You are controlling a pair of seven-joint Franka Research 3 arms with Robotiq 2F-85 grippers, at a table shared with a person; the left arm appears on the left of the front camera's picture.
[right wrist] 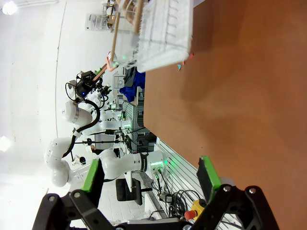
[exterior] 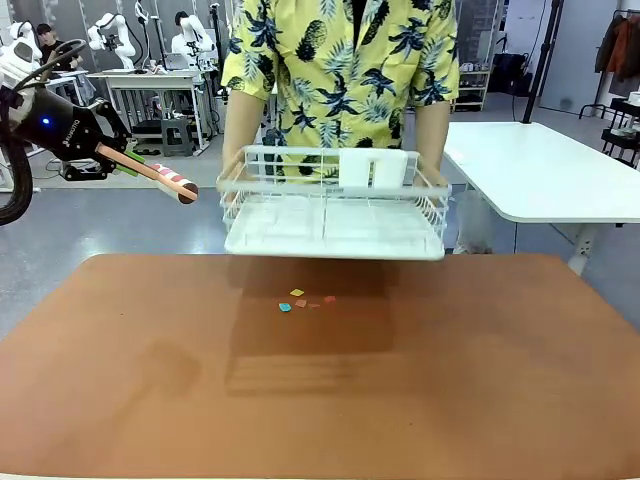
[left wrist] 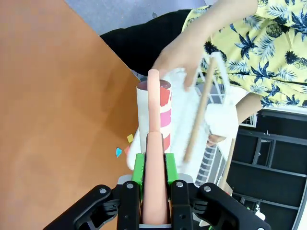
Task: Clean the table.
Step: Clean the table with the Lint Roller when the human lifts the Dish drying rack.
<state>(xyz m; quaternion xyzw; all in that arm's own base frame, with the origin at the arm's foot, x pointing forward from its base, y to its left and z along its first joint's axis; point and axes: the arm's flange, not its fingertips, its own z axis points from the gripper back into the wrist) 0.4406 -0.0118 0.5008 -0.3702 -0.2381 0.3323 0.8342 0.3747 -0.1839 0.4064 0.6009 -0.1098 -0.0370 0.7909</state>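
Your left gripper point(exterior: 122, 157), clamped on a pink-handled tool point(exterior: 165, 178) aimed rightward, hangs beyond the far-left corner of the terracotta table point(exterior: 480, 380), whose coloured scraps point(exterior: 300, 300) lie rightward and lower, under the person's raised dish rack point(exterior: 335, 225).

The table point(exterior: 480, 400) has a matte reddish-brown top with rounded corners and spans nearly the whole width of the scene. A small cluster of paper-like scraps lies on it at the far middle, close together: a yellow scrap point(exterior: 297, 293) farthest, a blue scrap point(exterior: 285, 307) just left and nearer, an orange scrap point(exterior: 301, 303) beside it, and a red scrap point(exterior: 329, 299) to the right. A soft rectangular shadow falls on the top around them.
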